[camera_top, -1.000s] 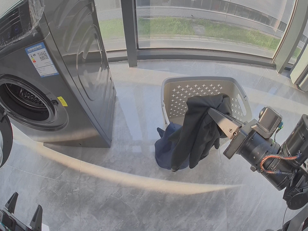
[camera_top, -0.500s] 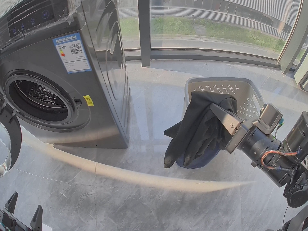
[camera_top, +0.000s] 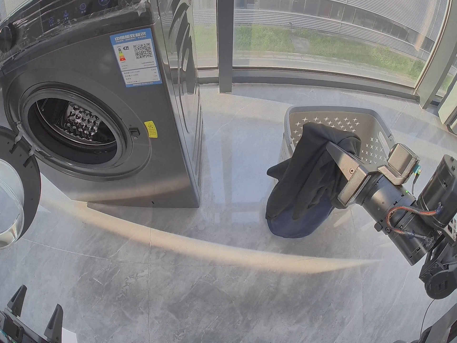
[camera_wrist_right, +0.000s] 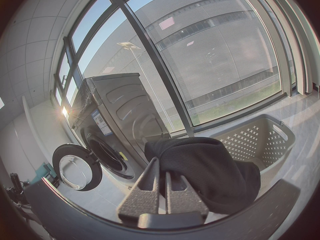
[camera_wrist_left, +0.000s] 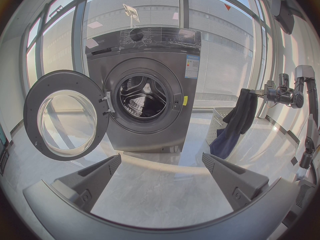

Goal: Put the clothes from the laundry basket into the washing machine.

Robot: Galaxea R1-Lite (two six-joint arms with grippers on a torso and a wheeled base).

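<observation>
A bright laundry corner in a modern building, more a demo room than a lived-in home. On the left a grey front-loading washing machine (camera_top: pixel 109 120), its control panel wrapped in plastic film (camera_top: pixel 71 10), stands on a glossy marble-look tile floor (camera_top: pixel 214 287). A plastic laundry basket (camera_top: pixel 333 109) sits to the right. On the far side, floor-to-ceiling windows (camera_top: pixel 266 63) face grass (camera_top: pixel 333 48) and a ribbed grey facade (camera_top: pixel 357 15).

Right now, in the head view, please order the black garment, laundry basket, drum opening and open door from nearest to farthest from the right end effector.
1. black garment: held in the right end effector.
2. laundry basket: just below and behind it.
3. drum opening: well off to the left.
4. open door: farthest, at the left edge.
</observation>
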